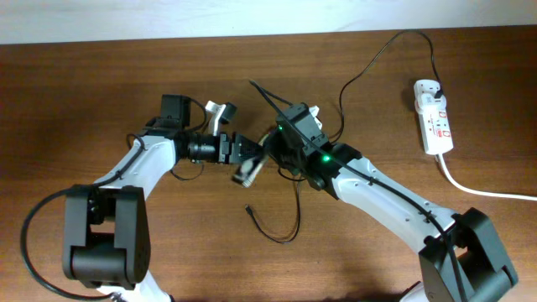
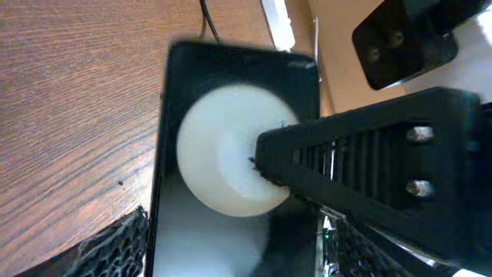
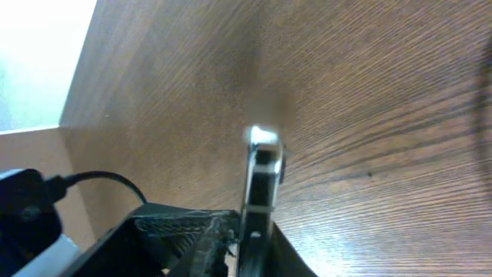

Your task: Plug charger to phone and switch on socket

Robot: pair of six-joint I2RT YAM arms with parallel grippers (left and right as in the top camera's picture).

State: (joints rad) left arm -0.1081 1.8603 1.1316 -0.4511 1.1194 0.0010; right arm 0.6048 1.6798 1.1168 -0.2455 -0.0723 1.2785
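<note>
Nearest the left wrist lens: ribbed black fingers (image 2: 369, 161) of left gripper (image 2: 200, 200), spread wide to either side of small black glossy rectangular phone (image 2: 231, 92), big round white reflection on screen. Cannot tell whether pressing on phone's long edges or standing just clear.

Right wrist view: same phone edge-on, thin black side with bright tip, rising from between dark fingers (image 3: 184, 231) of right gripper (image 3: 247, 235), clamped against its two faces.

Overhead: phone tilted between both grippers, mid-way across brown wood-grain table (image 1: 101, 75). Long thin black charger cable (image 1: 362, 70) running from far end of white elongated power strip (image 1: 434, 117) at right, under right gripper, looping to small connector tip (image 1: 248, 207) lying free on wood, near phone but apart. Thick white cord (image 1: 487, 191) leaving strip toward right edge.
</note>
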